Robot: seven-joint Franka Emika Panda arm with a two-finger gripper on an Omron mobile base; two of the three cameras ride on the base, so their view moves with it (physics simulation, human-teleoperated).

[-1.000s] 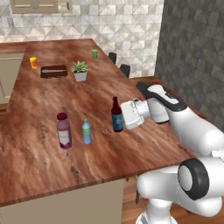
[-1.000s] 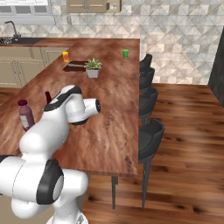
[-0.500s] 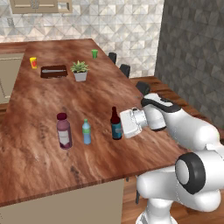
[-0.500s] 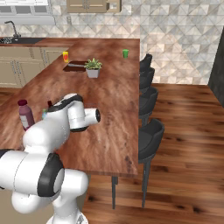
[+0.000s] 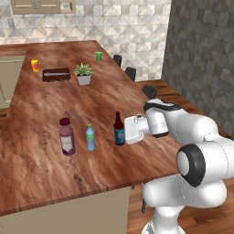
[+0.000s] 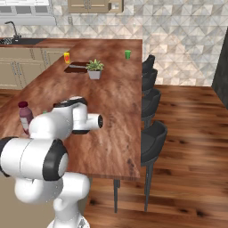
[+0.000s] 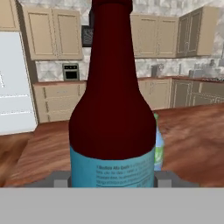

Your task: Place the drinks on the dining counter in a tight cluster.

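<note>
Two dark finger tips of the gripper (image 5: 122,133) sit either side of the slim dark-brown bottle (image 5: 119,130), jaws about half spread and pressed to its blue-labelled body, so it looks like a firm side grasp on that bottle. In the hand view the brown bottle (image 7: 113,105) looms right up against the camera, upright, which suits sliding or carrying it without tipping. Just past it stands the small light-blue bottle (image 5: 90,137) with its green cap, near but apart; beyond that, the stout purple-capped bottle (image 5: 66,136). All three line up toward the near edge of the dining counter (image 5: 50,103), so I'd judge the brown one is being brought toward its neighbours to tighten the cluster. Far back, a potted plant (image 5: 83,73), well clear.
</note>
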